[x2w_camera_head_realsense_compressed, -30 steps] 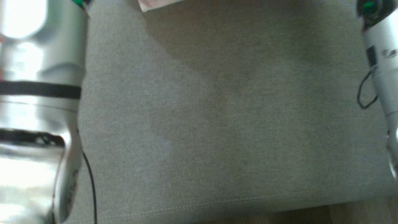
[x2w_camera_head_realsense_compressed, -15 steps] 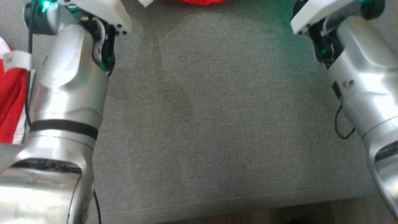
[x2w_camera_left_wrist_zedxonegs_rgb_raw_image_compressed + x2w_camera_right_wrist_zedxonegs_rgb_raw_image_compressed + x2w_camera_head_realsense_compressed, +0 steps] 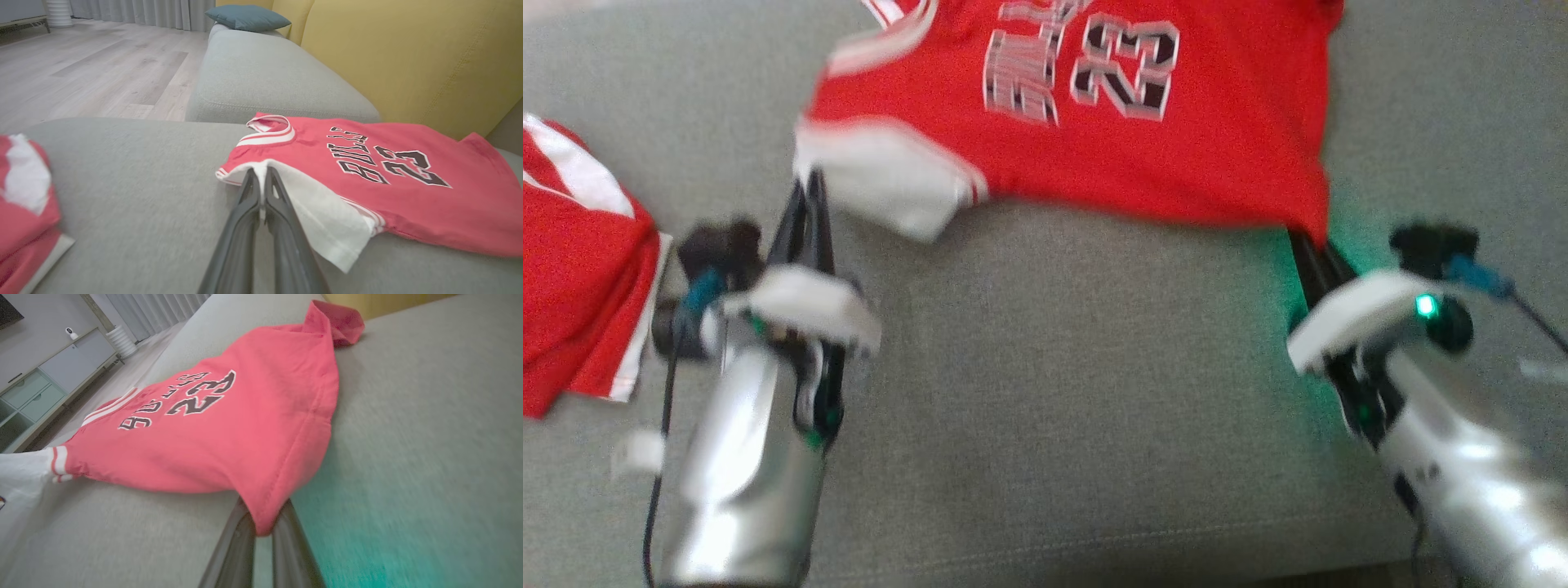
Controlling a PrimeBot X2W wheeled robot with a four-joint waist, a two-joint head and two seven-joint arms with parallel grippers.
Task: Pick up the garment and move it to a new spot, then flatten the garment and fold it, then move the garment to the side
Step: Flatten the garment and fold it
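Grey sofa seat fabric (image 3: 1078, 392) is spreading across the head view, and the garment (image 3: 1143, 155) is lying across the upper centre of that frame. The left gripper (image 3: 810, 192) is sitting at the garment's lower-left corner. Its jaws are pressing together on the white sleeve edge, which is rising between the two dark fingers in the left wrist view. The right gripper (image 3: 1308, 245) is sitting at the lower-right corner, with its jaws likewise clamping the red hem. In the right wrist view, this gripped corner is standing raised off the seat.

The garment is showing as a red jersey with a white sleeve, red-and-white striped trim, and black, white-outlined lettering above the number 23.

In the head view, the upper frame edge is cutting off the collar end of the jersey, and motion blur is softening every outline. Red hem is covering the right fingertips. A second red-and-white cloth (image 3: 572, 294) is lying at the left frame edge, partly cut off.
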